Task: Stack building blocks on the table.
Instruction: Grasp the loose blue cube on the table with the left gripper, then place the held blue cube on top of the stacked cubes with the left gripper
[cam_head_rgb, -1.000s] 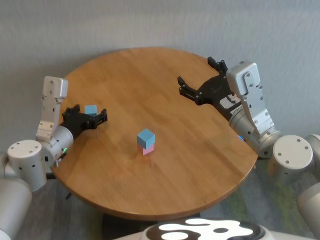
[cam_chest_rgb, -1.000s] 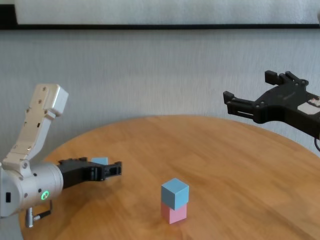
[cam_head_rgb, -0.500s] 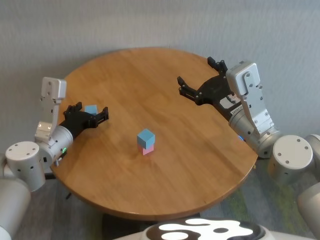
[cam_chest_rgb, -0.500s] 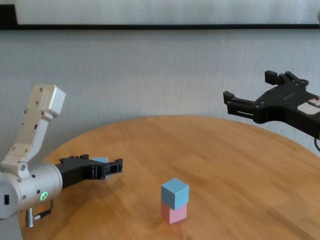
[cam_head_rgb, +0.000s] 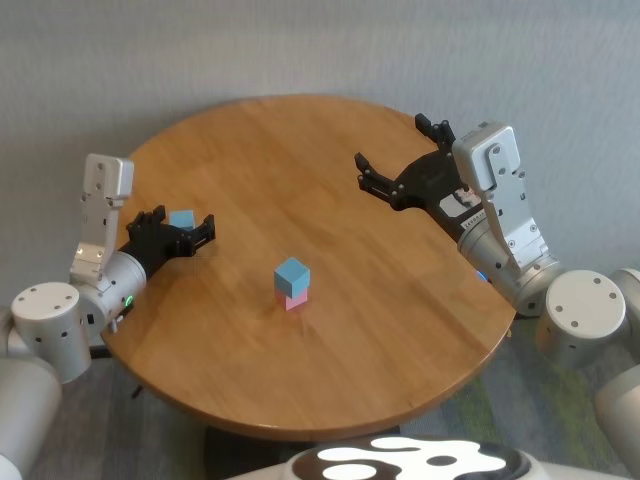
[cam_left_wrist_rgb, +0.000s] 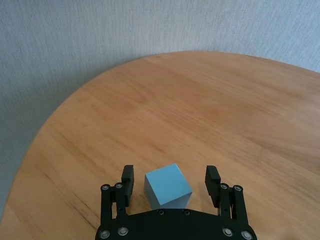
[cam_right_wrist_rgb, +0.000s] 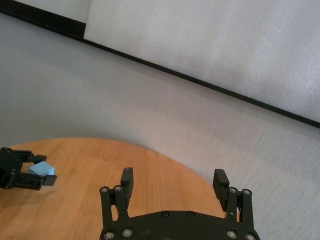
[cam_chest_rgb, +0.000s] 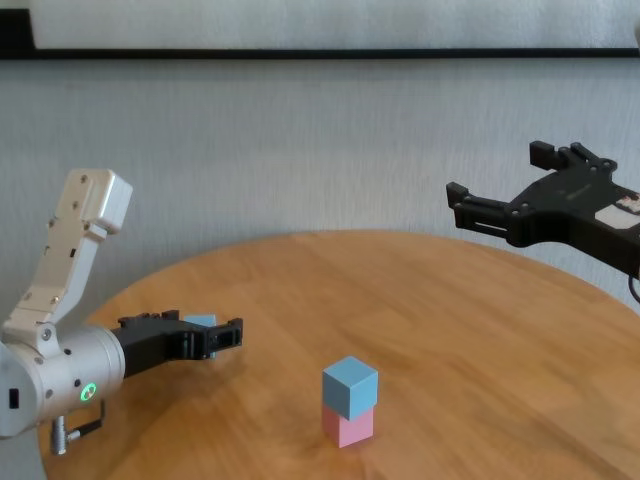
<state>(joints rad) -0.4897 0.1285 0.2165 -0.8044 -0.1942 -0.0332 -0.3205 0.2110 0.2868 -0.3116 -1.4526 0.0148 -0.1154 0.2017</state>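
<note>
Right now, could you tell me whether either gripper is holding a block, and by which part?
Nothing is held: the left gripper straddles the loose blue block with gaps; the right gripper is empty.

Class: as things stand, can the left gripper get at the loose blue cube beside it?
Probably yes: the left gripper is open with the loose blue cube between its fingers, nothing in between.
</note>
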